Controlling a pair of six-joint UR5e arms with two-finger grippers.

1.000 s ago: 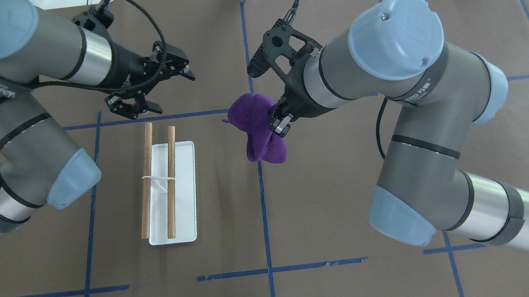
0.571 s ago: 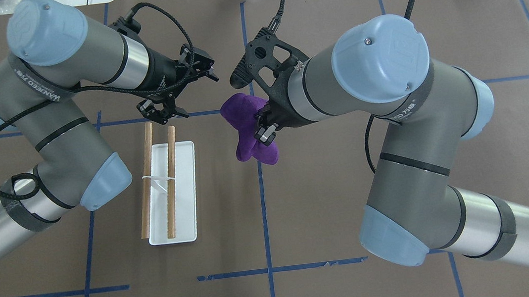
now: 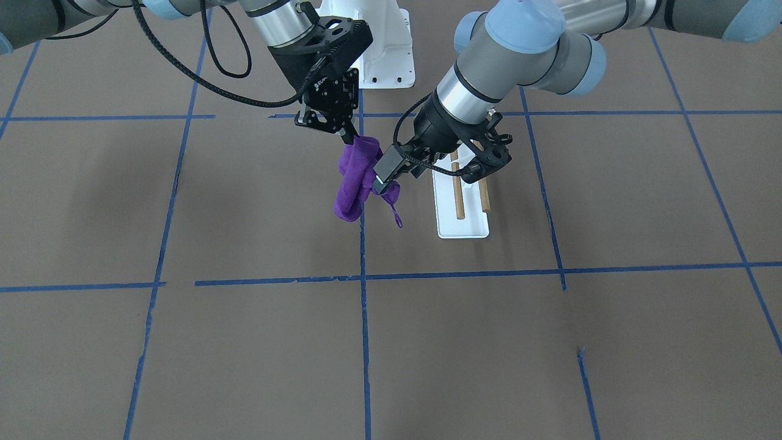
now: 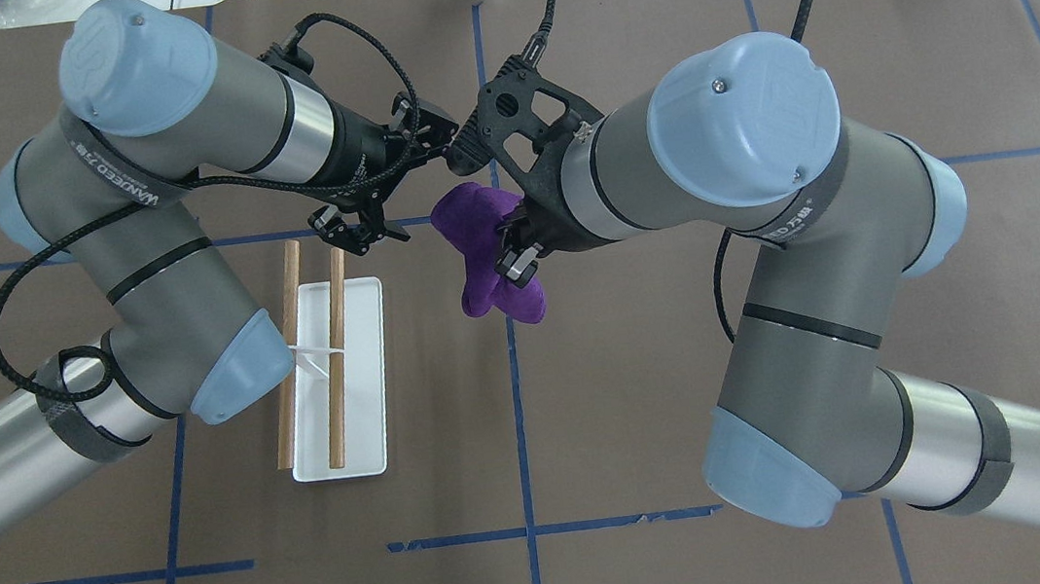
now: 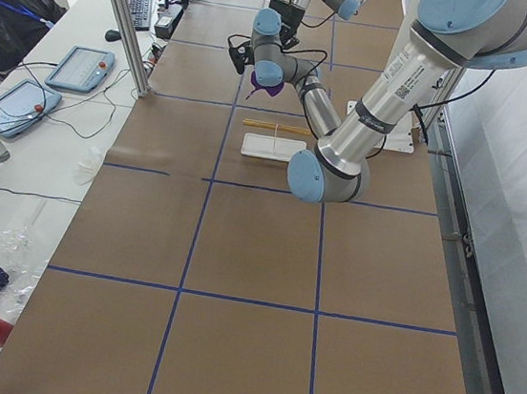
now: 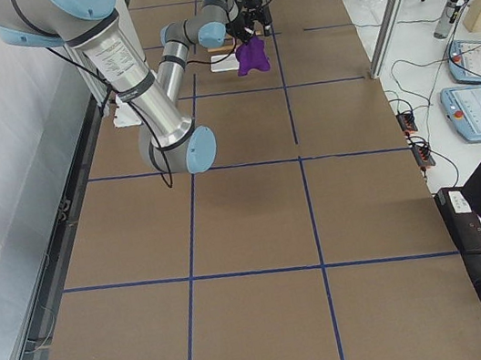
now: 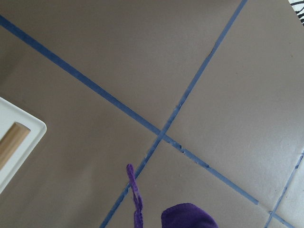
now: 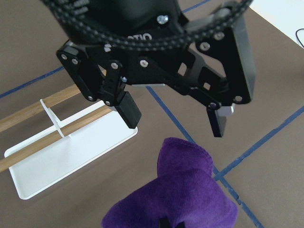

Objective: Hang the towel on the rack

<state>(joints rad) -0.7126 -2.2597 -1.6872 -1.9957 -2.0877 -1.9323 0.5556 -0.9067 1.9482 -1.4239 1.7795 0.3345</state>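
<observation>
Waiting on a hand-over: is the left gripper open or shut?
Open. In the right wrist view the left gripper has its fingers well apart, nothing between them, close by the bunched purple towel.

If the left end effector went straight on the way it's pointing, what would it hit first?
The left end effector would most likely meet the purple towel hanging from the right end effector; its open jaws face it. Depth is unclear, though.
</observation>
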